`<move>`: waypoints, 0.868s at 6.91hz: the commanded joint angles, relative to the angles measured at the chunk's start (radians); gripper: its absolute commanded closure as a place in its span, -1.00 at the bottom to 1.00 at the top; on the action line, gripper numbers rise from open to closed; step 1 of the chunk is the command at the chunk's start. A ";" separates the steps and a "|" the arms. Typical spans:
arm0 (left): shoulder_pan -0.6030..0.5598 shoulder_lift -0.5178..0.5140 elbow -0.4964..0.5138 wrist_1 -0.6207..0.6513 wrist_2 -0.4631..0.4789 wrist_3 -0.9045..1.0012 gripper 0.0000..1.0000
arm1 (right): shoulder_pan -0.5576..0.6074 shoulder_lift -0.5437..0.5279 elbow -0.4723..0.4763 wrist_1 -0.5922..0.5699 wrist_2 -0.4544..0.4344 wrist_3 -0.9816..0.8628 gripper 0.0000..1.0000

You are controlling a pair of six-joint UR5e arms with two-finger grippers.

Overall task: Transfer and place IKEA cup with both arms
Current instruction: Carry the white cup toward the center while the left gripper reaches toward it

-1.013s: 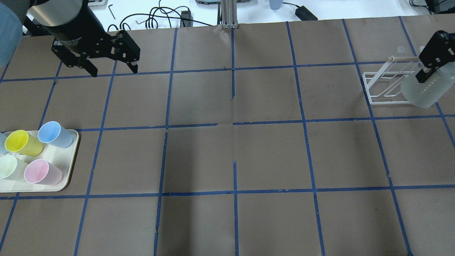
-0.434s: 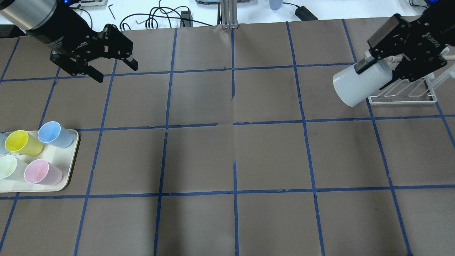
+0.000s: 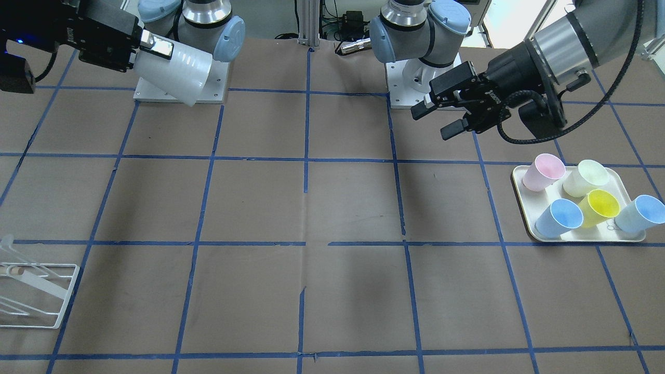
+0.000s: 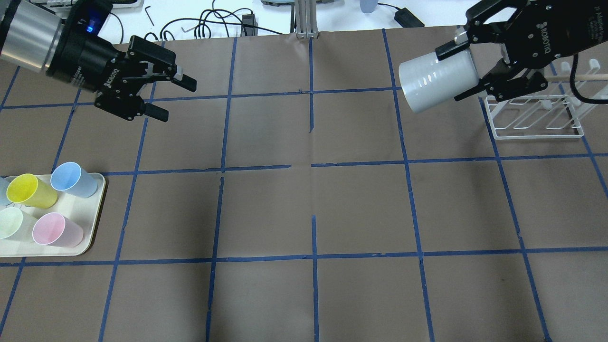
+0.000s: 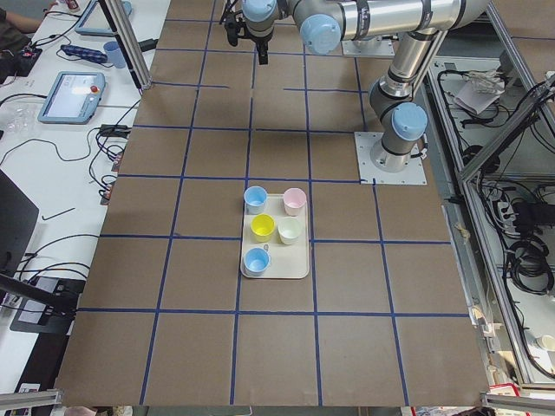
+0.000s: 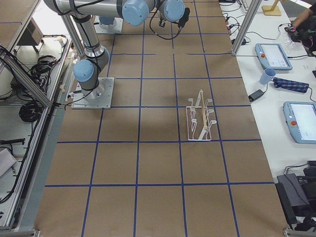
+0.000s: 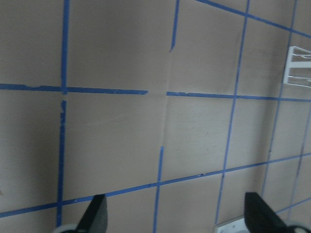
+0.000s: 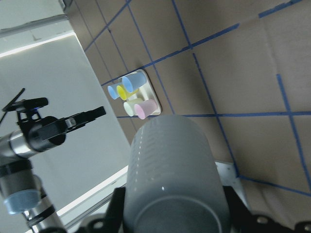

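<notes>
My right gripper (image 4: 461, 66) is shut on the pale grey IKEA cup (image 4: 434, 83) and holds it in the air, tipped on its side, left of the white rack. The cup's free end points toward my left arm. In the front-facing view the cup (image 3: 171, 65) is at the upper left. It fills the lower middle of the right wrist view (image 8: 170, 165). My left gripper (image 4: 176, 99) is open and empty above the table at the far left, with its fingers pointing toward the cup. It also shows in the front-facing view (image 3: 432, 123). Its fingertips (image 7: 95, 218) frame bare table in the left wrist view.
A cream tray (image 4: 92, 237) at the left edge holds several pastel cups: yellow, pink, pale green and light blue (image 4: 73, 178). A white wire rack (image 4: 536, 116) stands at the right, just behind the right gripper. Brown paper with a blue tape grid covers the table.
The right gripper has lifted the cup away from the rack, swung it leftward and tipped it on its side. The left gripper has turned so that its fingers point right.
</notes>
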 commanded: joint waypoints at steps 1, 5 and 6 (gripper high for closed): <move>0.002 0.006 -0.089 0.010 -0.369 -0.003 -1.00 | 0.029 -0.022 0.055 0.084 0.205 0.000 -0.02; -0.217 -0.013 -0.184 0.224 -0.564 -0.001 -1.00 | 0.096 -0.028 0.064 0.228 0.378 0.000 0.00; -0.220 -0.016 -0.256 0.322 -0.600 -0.003 -1.00 | 0.124 -0.026 0.064 0.230 0.386 0.000 0.03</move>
